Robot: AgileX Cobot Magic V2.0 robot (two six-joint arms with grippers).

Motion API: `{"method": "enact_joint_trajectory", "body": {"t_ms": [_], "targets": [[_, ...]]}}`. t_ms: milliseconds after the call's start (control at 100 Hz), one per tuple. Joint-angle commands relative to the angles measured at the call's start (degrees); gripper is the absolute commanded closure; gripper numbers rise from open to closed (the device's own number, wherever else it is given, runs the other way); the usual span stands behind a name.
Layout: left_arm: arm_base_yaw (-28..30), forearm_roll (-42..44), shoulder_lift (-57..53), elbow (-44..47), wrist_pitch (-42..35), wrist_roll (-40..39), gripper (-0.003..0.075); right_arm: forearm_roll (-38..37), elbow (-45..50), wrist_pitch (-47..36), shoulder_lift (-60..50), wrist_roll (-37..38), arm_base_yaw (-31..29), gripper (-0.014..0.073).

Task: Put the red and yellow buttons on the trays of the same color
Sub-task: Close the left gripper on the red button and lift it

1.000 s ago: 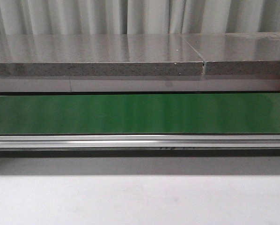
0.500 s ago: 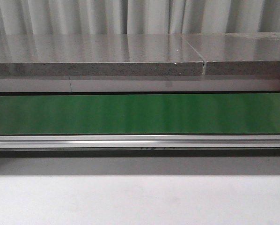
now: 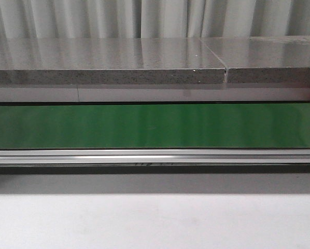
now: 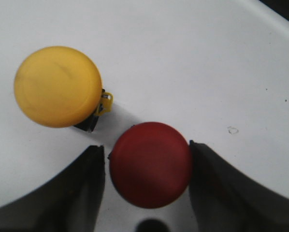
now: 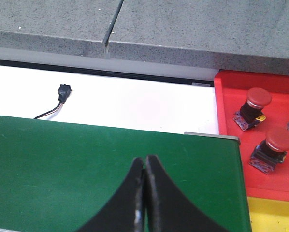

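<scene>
Fingers of my left gripper point(image 4: 147, 181) stand apart, flanking a round red button point(image 4: 150, 164) on the white table point(image 4: 193, 58); a round yellow button point(image 4: 58, 86) sits just beside it. My right gripper point(image 5: 144, 193) is closed on nothing above the green conveyor belt point(image 5: 62, 164). Nearby, a red plastic tray point(image 5: 226, 111) carries two red-capped buttons point(image 5: 253, 108).

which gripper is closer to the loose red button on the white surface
Left. The left gripper is open with its fingers on either side of the red button. The right gripper is shut over the green belt, and that button is not in its view.
</scene>
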Motion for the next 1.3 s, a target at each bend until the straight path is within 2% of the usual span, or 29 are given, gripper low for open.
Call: {"method": "enact_joint_trajectory", "body": {"t_ms": [0,150,250,500,700,1020,1290], "targets": [[0.1,-0.6,-2.9,-1.9,-1.6,-0.4,0.0472,0.9,-1.5,-3.2,-0.7,-0.6,0.1,0.0661],[0.1,-0.6,-3.1,-2.9,1.0,-0.4,0.0654,0.9,-1.5,-3.2,-0.7,-0.6,0.1,0.0661],[0.1,-0.6,-4.1,-4.4,3.7,0.2,0.074,0.9,-1.5,-3.2,-0.7,-0.6,0.1,0.0661],[0.0,-0.5,-11.4,-5.5,6.7,1.8,0.0739,0.9,-1.5,-3.2,-0.7,-0.6,0.1,0.0661],[-0.7,-0.3,-18.5,-4.4,12.0,5.6,0.0739,0.9,-1.5,-3.2,-0.7,-0.6,0.1,0.0661],[-5.0,-0.1,-27.1,4.4,9.8,6.4,0.0739,0.9,-1.5,-3.2,-0.7,-0.6,0.1,0.0661],[-10.6,-0.1,-27.6,10.4,7.4,6.4,0.0739,0.9,-1.5,-3.2,-0.7,-0.6,0.1,0.0661]]}}
